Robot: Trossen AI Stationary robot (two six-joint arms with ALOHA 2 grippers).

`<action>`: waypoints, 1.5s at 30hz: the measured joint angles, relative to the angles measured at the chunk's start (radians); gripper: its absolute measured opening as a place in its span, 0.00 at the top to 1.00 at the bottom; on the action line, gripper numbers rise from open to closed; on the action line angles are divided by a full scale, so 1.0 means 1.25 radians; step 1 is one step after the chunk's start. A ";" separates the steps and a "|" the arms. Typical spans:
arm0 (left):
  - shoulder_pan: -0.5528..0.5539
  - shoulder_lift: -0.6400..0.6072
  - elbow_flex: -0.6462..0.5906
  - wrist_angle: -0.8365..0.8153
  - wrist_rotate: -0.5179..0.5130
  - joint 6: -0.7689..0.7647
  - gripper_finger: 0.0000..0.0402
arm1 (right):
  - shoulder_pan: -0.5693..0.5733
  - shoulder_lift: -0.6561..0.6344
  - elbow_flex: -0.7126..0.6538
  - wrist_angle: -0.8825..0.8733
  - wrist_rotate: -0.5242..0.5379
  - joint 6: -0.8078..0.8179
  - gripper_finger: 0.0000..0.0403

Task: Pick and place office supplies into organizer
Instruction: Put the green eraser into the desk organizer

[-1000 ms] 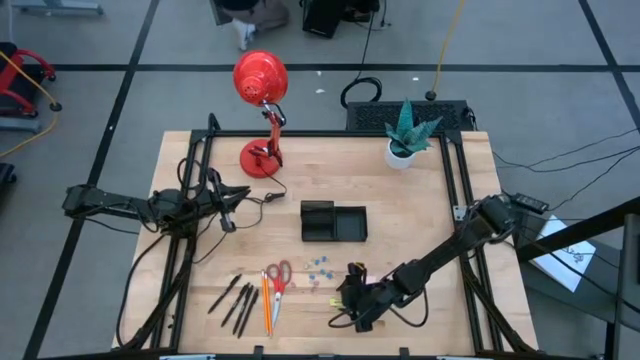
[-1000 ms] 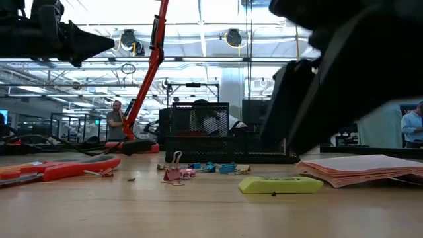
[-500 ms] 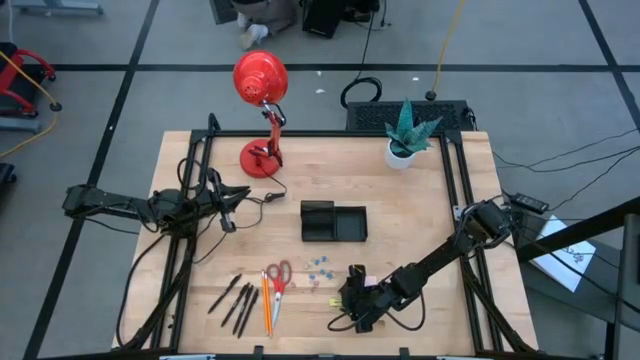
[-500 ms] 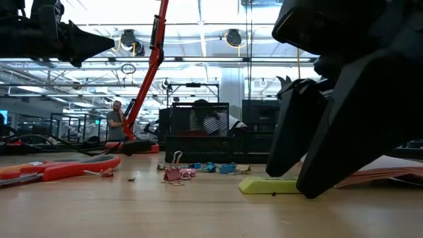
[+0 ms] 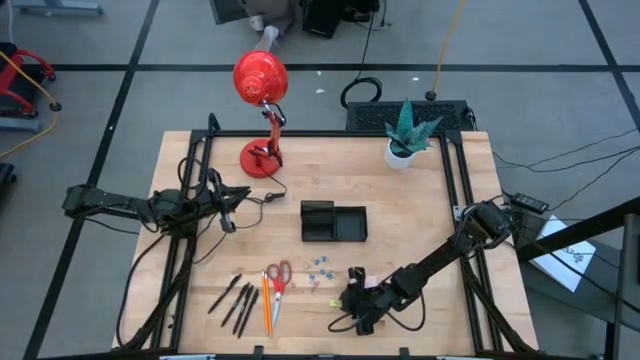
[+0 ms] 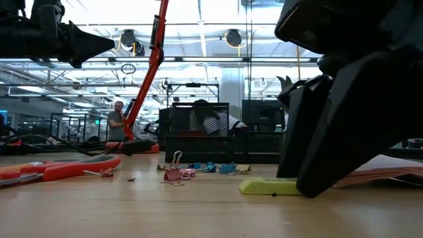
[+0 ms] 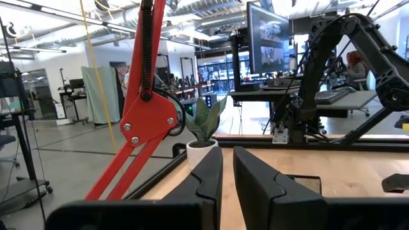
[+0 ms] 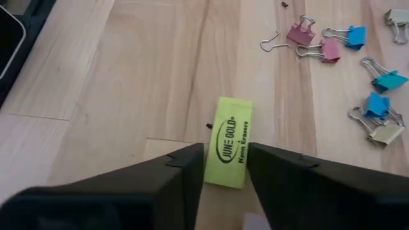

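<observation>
A yellow eraser (image 8: 228, 142) lies flat on the wooden table near its front edge, also seen in the low view (image 6: 268, 186). My right gripper (image 8: 225, 156) is down over it (image 5: 352, 300), shut on it. Coloured binder clips (image 8: 358, 45) lie just beyond it. Red-handled scissors (image 5: 278, 275), orange pencils (image 5: 266, 305) and black pens (image 5: 235, 298) lie to the left. The black organizer (image 5: 334, 222) stands mid-table. My left gripper (image 5: 232, 202) waits shut at the left, off the table surface. My right gripper pinches the eraser's two long sides (image 8: 211, 169) between its two fingers, at the end nearest the wrist. The fingers slant down from the table's right side and run along the eraser's length. The eraser lies flat on the table.
A pink sticky-note pad (image 6: 386, 168) lies right beside the gripper. A red desk lamp (image 5: 262, 100) stands at the far left and a potted plant (image 5: 405, 135) at the far right. Bare wood lies between the organizer and the supplies.
My right gripper has sunk a little onto the yellow eraser, and its fingers have closed in against the eraser's sides. The eraser has stayed where it was on the table.
</observation>
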 joint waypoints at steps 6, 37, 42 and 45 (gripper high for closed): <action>0.000 0.000 0.000 0.000 0.000 0.001 0.88 | -0.002 0.000 0.000 0.008 0.007 -0.007 0.88; 0.000 0.000 0.000 -0.005 0.000 0.000 0.88 | -0.063 -0.145 0.000 0.088 0.142 -0.240 0.90; 0.000 0.000 0.000 -0.005 0.000 0.001 0.88 | -0.118 -0.175 0.001 0.088 0.154 -0.286 0.90; 0.000 0.000 0.000 -0.005 0.000 0.000 0.88 | -0.150 -0.189 0.001 0.087 0.144 -0.306 0.90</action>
